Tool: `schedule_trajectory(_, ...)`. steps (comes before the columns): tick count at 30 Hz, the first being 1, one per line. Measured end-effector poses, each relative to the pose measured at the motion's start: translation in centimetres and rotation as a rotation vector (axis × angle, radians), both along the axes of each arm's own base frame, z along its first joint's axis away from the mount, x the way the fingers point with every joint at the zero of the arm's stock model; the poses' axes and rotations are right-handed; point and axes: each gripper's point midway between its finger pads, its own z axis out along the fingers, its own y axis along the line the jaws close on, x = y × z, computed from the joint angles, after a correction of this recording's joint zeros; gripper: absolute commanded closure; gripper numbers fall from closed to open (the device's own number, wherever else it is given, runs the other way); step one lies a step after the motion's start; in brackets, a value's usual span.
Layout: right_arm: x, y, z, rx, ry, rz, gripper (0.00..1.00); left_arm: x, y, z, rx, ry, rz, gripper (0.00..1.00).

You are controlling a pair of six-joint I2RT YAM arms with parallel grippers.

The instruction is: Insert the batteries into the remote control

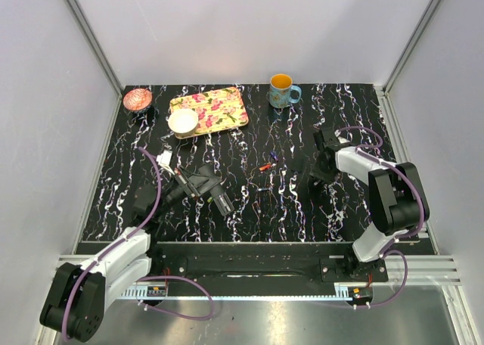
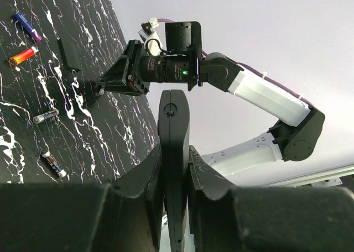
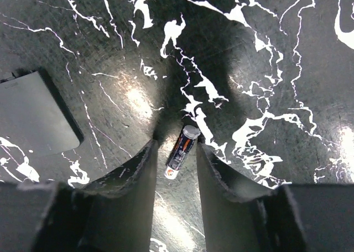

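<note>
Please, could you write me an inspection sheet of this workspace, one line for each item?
Surface: black, white-veined table.
Job's things: remote control held off the table; orange-red battery, purple-blue battery, grey battery and black-orange battery lie loose; silver-capped battery lies under the right arm.
Clutter: floral tray, white bowl, pink bowl, mug on the far side; flat black panel, perhaps the battery cover.
Hands: left hand shut on the remote control; right hand open, astride the silver-capped battery.
Cables: purple cables along both arms.
Surroundings: white walls, metal frame.
</note>
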Motion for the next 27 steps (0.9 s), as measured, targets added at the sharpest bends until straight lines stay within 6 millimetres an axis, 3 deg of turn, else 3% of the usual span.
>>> schedule_trajectory(6,0.3,0.0,-0.1,0.018,-0.001,-0.034,0.80,0.0,0.0,0.0,0.000,0.000,0.000,1.00)
schedule_trajectory(10,0.4,0.3,-0.1,0.048,-0.006,-0.059,1.00,0.0,0.0,0.0,0.000,0.000,0.001,1.00)
schedule_trajectory(18,0.1,1.3,-0.1,0.163,-0.032,-0.172,1.00,0.0,0.0,0.0,-0.001,0.001,0.001,1.00)
schedule_trajectory(24,-1.8,2.7,0.4,0.342,-0.052,-0.389,1.00,0.1,0.1,0.1,-0.003,-0.001,0.010,1.00)
schedule_trajectory(27,-1.8,2.7,1.3,0.388,-0.077,-0.496,1.00,0.2,0.2,0.3,-0.010,-0.003,0.019,1.00)
